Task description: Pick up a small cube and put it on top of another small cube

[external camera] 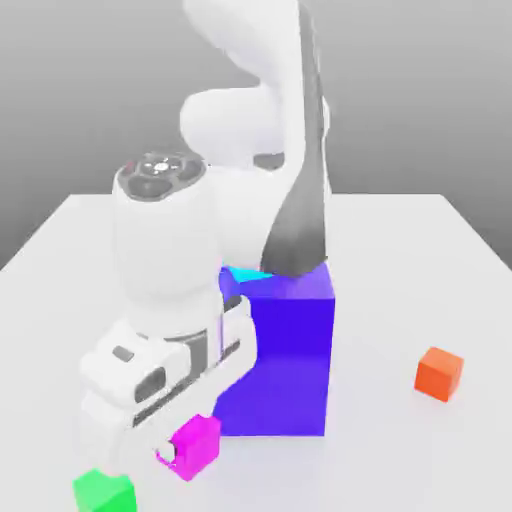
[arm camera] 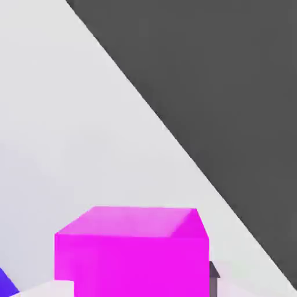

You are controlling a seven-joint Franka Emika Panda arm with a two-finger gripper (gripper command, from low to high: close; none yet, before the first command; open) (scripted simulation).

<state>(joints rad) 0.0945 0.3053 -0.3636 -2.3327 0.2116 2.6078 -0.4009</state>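
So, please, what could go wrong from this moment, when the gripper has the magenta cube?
The magenta cube could slip or turn if the grip is uneven; the gripper is shut on it. The green cube lies near, so a low approach might push it away. The big blue block stands just behind the magenta cube, and a swing that way may bump it.

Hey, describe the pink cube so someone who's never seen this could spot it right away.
Find the big blue-purple block on the table. By its lower front corner, on the exterior view's left, the gripper holds a small cube. It is bright magenta; the one nearby is green.
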